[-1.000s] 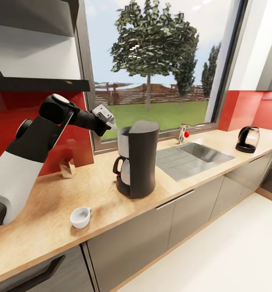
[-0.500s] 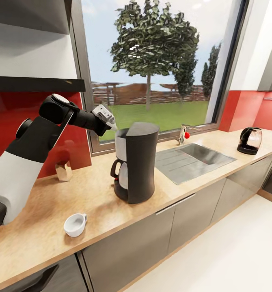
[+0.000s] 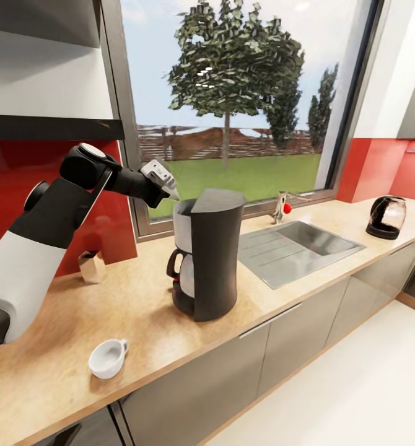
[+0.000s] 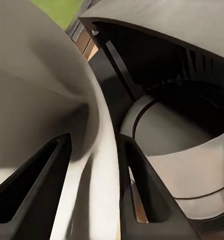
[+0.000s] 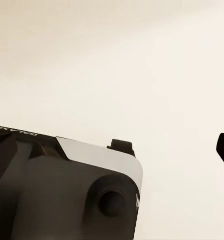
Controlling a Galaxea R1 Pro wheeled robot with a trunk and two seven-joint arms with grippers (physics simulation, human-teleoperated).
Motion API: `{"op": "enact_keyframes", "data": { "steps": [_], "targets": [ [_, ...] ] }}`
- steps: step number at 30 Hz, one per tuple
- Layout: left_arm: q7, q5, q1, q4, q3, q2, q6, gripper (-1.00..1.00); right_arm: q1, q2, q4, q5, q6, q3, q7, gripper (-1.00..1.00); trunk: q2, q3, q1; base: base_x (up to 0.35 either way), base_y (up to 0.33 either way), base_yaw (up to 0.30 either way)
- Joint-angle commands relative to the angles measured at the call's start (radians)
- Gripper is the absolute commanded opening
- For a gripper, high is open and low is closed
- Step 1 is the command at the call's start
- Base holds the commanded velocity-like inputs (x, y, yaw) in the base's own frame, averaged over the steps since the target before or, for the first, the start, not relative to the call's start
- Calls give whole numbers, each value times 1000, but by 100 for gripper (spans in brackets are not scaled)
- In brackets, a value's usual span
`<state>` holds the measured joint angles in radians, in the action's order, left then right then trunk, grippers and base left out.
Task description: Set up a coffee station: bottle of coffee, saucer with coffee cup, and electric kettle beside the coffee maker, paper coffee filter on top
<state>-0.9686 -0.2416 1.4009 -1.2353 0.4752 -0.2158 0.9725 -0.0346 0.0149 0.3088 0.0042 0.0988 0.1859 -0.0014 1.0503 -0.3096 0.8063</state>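
Sunlit kitchen bench (image 3: pixel 59 347): the left gripper (image 3: pixel 170 193) hangs at the coffee maker (image 3: pixel 206 254) — jaws pinching a pale paper filter (image 4: pixel 51 115) over its open top. Best lowered level, centred over the basket; right jaws' state I cannot tell.

My arm (image 3: pixel 40 248) is white and black. The coffee maker (image 3: pixel 207 254) is black with a grey top band, the cup (image 3: pixel 106 358) white, the kettle (image 3: pixel 386 218) black, the counter (image 3: pixel 139 322) speckled tan wood, the backsplash (image 3: pixel 381 167) red, the sink (image 3: pixel 297 244) grey steel.
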Motion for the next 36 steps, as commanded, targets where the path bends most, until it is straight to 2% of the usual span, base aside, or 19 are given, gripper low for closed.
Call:
{"op": "enact_keyframes", "data": {
  "steps": [1,13,21,36],
  "targets": [
    [-11,-12,1,-1,1,0,2,-100,-1,0,0,0,3,3,0,100,1,-1,0,93,0,0],
    [-12,-12,1,-1,12,0,2,-100,-1,0,0,0,3,3,0,100,1,-1,0,90,0,0],
    [-13,-12,1,-1,43,0,2,-100,-1,0,0,0,3,3,0,100,1,-1,0,2,0,0],
    [-14,-10,1,-3,48,0,2,-100,-1,0,0,0,4,3,0,100,1,-1,0,45,0,0]
  ]
}}
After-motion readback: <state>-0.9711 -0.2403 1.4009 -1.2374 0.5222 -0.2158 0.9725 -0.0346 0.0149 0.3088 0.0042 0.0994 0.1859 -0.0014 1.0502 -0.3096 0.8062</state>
